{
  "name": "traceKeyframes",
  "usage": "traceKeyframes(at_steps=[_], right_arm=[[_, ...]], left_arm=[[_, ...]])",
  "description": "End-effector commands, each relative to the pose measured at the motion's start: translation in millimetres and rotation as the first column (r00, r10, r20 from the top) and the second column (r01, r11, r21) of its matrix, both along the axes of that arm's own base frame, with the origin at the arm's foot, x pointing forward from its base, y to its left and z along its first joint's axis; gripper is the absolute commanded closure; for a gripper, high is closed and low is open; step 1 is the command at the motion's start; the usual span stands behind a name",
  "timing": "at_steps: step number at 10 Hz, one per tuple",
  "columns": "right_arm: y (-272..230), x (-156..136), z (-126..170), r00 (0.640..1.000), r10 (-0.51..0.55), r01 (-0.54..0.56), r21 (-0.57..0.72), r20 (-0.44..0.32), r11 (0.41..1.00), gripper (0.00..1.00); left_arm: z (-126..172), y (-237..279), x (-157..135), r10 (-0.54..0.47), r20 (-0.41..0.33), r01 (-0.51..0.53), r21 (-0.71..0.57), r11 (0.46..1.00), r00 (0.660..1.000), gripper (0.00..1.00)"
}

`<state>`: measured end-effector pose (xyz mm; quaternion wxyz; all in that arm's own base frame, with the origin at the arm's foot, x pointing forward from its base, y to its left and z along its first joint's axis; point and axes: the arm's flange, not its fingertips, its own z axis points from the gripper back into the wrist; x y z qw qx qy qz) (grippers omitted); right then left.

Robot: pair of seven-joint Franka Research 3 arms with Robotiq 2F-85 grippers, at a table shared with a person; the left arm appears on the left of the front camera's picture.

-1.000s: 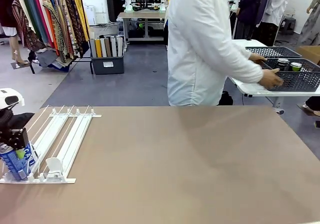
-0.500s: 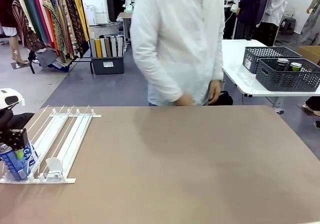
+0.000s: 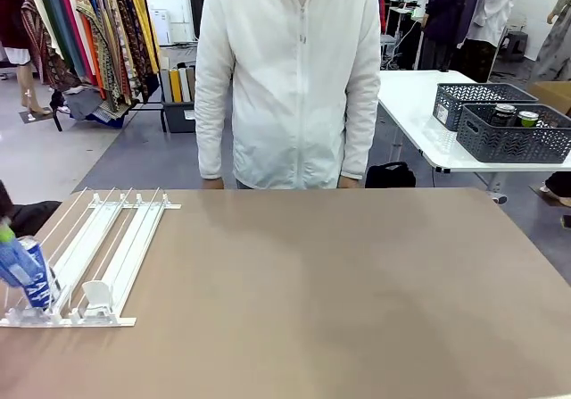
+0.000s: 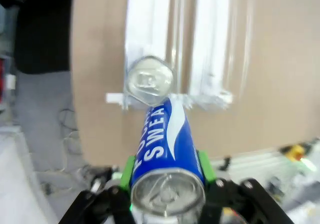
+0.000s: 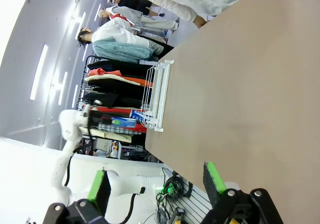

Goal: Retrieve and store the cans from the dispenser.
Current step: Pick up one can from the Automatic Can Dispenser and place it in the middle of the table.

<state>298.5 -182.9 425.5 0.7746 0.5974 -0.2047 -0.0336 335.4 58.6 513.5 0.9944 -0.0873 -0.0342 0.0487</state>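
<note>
Blue can (image 4: 165, 139), smooth cylinder, silver top: clamped in left gripper (image 4: 167, 170), long axis tilted, base toward near end of white wire dispenser (image 4: 210, 58). Second can (image 4: 149, 80) there, apparently upright. Right gripper (image 5: 155, 181) spread, empty.

My front camera gives a bright, even picture lit from overhead. The table (image 3: 357, 310) has no glare, only a faint soft shadow right of the dispenser's (image 3: 103, 256) far end, below the person (image 3: 285, 78). At the dispenser's near left corner the blue can (image 3: 22, 270) is smeared. My left wrist camera is blurred throughout: the dispenser's rails streak, the lettering on the blue can is soft, and the silver top of a second can (image 4: 148, 79) at the dispenser's end shines pale. My right wrist camera is crisper, though the ceiling strip lights (image 5: 40, 68) up and left of the dispenser burn white.
</note>
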Motion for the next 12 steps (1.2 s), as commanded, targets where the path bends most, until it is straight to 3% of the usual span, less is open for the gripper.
traceKeyframes(at_steps=[1, 3, 4, 5, 6, 7, 10, 12], right_arm=[[-2.5, -0.9, 2.2, 1.0, 0.014, -0.014, -0.004, 0.012, 1.0, 0.0], [-2.5, -0.9, 2.2, 1.0, 0.014, -0.014, -0.004, 0.012, 1.0, 0.0], [-2.5, -0.9, 2.2, 1.0, 0.014, -0.014, -0.004, 0.012, 1.0, 0.0], [-2.5, -0.9, 2.2, 1.0, 0.014, -0.014, -0.004, 0.012, 1.0, 0.0], [-2.5, -0.9, 2.2, 1.0, 0.014, -0.014, -0.004, 0.012, 1.0, 0.0], [-2.5, -0.9, 2.2, 1.0, 0.014, -0.014, -0.004, 0.012, 1.0, 0.0], [-2.5, -0.9, 2.2, 1.0, 0.014, -0.014, -0.004, 0.012, 1.0, 0.0], [-2.5, -0.9, 2.2, 1.0, 0.014, -0.014, -0.004, 0.012, 1.0, 0.0]], left_arm=[[68.3, 15.3, 0.9, -0.025, 0.038, 0.027, -0.043, 0.999, 0.999, 1.0], [109.8, 28.4, -5.2, -0.047, 0.059, 0.051, -0.073, 0.996, 0.997, 1.0], [116.1, 34.3, -9.5, -0.102, 0.052, 0.108, -0.118, 0.987, 0.993, 1.0], [117.3, 41.4, -9.2, -0.062, 0.079, 0.074, -0.157, 0.985, 0.995, 1.0], [111.6, 51.4, -11.5, -0.041, 0.035, 0.046, -0.162, 0.986, 0.999, 1.0], [121.2, 34.0, -14.2, -0.051, 0.066, 0.057, -0.09, 0.994, 0.996, 1.0], [114.3, 40.6, -10.6, -0.043, 0.05, 0.048, -0.109, 0.993, 0.998, 1.0], [116.2, -35.6, 24.0, -0.133, 0.092, 0.14, -0.076, 0.987, 0.987, 1.0]])
